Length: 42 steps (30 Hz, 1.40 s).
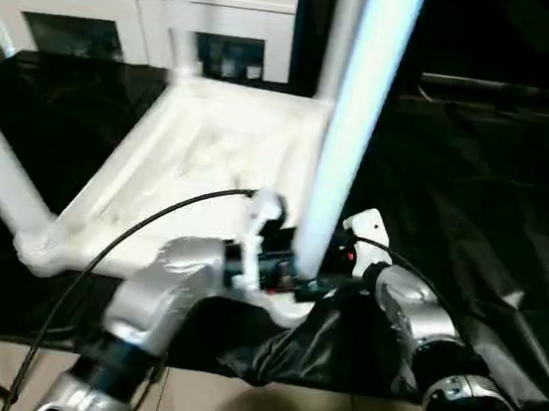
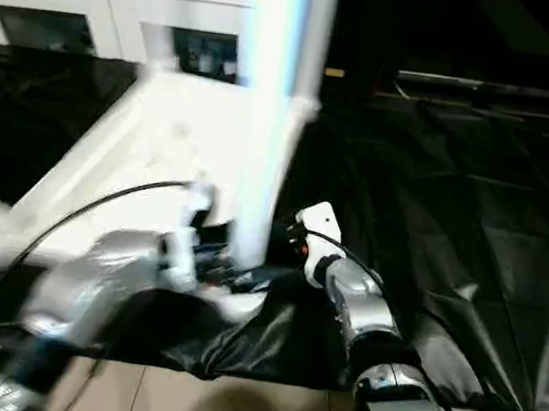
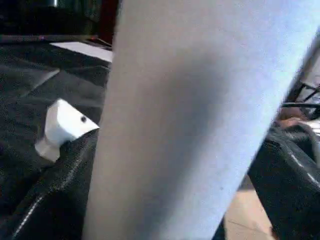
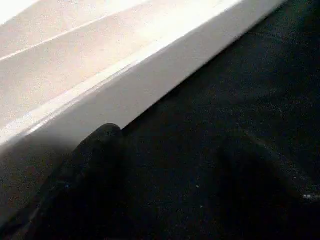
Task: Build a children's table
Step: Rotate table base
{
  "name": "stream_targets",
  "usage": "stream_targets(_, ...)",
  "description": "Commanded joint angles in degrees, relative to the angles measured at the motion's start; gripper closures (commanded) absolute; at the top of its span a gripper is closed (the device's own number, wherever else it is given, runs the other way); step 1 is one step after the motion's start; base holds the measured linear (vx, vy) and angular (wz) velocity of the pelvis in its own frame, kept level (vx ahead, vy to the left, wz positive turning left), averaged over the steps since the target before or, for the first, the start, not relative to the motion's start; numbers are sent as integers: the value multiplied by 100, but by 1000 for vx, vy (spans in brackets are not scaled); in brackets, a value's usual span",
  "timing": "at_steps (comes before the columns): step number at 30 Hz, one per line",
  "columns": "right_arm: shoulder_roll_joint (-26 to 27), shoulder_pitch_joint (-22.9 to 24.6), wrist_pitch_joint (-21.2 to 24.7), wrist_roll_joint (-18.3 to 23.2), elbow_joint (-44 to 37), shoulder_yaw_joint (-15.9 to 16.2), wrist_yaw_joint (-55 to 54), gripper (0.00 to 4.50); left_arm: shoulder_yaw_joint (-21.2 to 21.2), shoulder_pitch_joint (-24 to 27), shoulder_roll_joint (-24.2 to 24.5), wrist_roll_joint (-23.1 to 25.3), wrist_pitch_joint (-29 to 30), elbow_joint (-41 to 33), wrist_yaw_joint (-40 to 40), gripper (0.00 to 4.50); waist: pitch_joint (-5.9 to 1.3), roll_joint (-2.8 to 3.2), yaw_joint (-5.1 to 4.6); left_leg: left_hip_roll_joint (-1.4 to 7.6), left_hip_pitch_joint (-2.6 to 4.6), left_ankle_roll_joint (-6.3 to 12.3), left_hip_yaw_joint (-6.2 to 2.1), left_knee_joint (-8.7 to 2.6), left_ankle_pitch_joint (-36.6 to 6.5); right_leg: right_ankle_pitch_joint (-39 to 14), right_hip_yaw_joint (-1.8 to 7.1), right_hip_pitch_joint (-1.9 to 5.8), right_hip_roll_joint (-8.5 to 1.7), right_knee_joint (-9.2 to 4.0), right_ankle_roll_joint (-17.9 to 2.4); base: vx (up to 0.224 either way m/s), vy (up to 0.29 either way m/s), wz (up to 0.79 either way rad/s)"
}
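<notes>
tabletop (image 1: 189,170): upside down on black cloth (image 1: 458,178)
leg (image 1: 350,125): upright at near corner, between both grippers
left gripper (image 1: 272,265): wide open, beside leg
right gripper (image 4: 170,165): open, holding nothing, at tabletop's edge

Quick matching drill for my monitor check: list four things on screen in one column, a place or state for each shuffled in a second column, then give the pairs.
Things:
1. tabletop
2. near-corner leg
3. white cabinet
4. black cloth

Places or states:
A. stands behind the draped table
B. lies underside up
C. covers the large table
D. rises upright between the two forearms

Pairs: 1-B, 2-D, 3-A, 4-C
</notes>
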Motion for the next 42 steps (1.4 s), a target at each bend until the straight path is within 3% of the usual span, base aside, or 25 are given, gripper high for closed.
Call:
stream_targets(1, 301, -103, -125, 70, -94, 209, 335, 76, -214, -142, -136, 122, -128, 60, 70, 4, -381, -20, 66, 145, 12, 213, -69, -412, -1893, -1866, 205, 301, -268, -496, -1300, 0, 0, 0)
stream_targets(6, 215, -53, -245, 1, -25, 126, 296, 76, -167, -286, -297, 562, -561, 448, 495, 4, -386, -10, 86, 159, 25, 274, -68, -412, -1857, -1693, 197, 295, -254, -486, -1386, 0, 0, 0)
stream_targets(10, 27, -122, -236, 109, 39, -78, 201, 76, -80, -321, -128, 735, -729, 550, 582, 4, -387, -8, 109, 161, 22, 253, -74, -416, -1888, -1755, 199, 302, -270, -487, -1365, 0, 0, 0)
stream_targets(13, -302, -123, -256, 201, -71, -219, 432, 76, -12, -242, 270, 798, -904, 524, 262, 4, -393, -37, 135, 166, 23, 292, -73, -412, -1826, -1735, 205, 301, -277, -473, -1375, 0, 0, 0)
stream_targets(16, -549, -83, -244, 239, -220, -237, 757, 76, 21, -169, 586, 837, -952, 528, 34, 4, -392, -27, 178, 165, 39, 290, -64, -411, -1796, -1717, 205, 290, -267, -464, -1374, 0, 0, 0)
stream_targets(23, -1209, 119, -238, 153, -647, -79, 1592, 76, -107, 193, 1432, 875, -568, 241, -582, 4, -376, -21, 246, 181, 51, 259, -44, -417, -1813, -1846, 208, 268, -262, -454, -1338, 0, 0, 0)
stream_targets(26, -1518, 223, -272, 81, -863, 40, 1889, 76, -292, 305, 1712, 1066, -486, 232, -653, 39, -364, -51, 311, 183, 73, 237, -41, -424, -1862, -2035, 214, 241, -252, -478, -1255, 0, 0, 0)
stream_targets(28, -1662, 326, -196, 116, -1114, 79, 2144, 76, -380, 316, 1798, 1271, -484, 317, -537, 39, -357, -56, 326, 182, 66, 246, -45, -427, -1896, -2093, 219, 245, -252, -485, -1188, 0, 0, 0)
stream_targets(29, -1705, 366, -146, 147, -1219, 87, 2247, 76, -408, 312, 1823, 1332, -523, 352, -528, 64, -359, -55, 333, 180, 60, 251, -48, -433, -1863, -2120, 221, 250, -260, -490, -1162, 0, 0, 0)
stream_targets(33, -2036, 680, 376, 446, -2067, 173, 3115, 38, -437, 233, 1850, 1522, -577, 540, -495, 87, -355, -73, 353, 178, 45, 311, -49, -431, -1794, -2097, 219, 262, -247, -493, -1112, 0, 0, 0)
stream_targets(34, -2036, 680, 376, 446, -2067, 173, 3115, 31, -437, 233, 1850, 1522, -577, 540, -495, 102, -357, -99, 359, 175, 43, 332, -43, -424, -1785, -2110, 218, 265, -244, -498, -1095, 0, 0, 0)
stream_targets(35, -2229, 825, 669, 591, -2474, 261, 3495, 21, -448, 163, 1837, 1545, -612, 638, -488, 117, -358, -98, 368, 178, 41, 346, -49, -425, -1726, -2149, 220, 260, -257, -501, -1090, 0, 0, 0)
stream_targets(40, -2521, 1048, 990, 780, -3032, 383, 3957, 0, -509, 45, 1829, 1608, -665, 784, -493, 134, -355, -111, 401, 179, 37, 353, -58, -427, -1732, -2278, 216, 259, -269, -518, -1041, 0, 0, 0)
stream_targets(42, -2662, 1172, 1213, 838, -3356, 405, 4158, 0, -528, -44, 1786, 1652, -661, 902, -524, 165, -351, -70, 408, 178, 42, 338, -60, -422, -1738, -2309, 226, 253, -266, -523, -1030, 0, 0, 0)
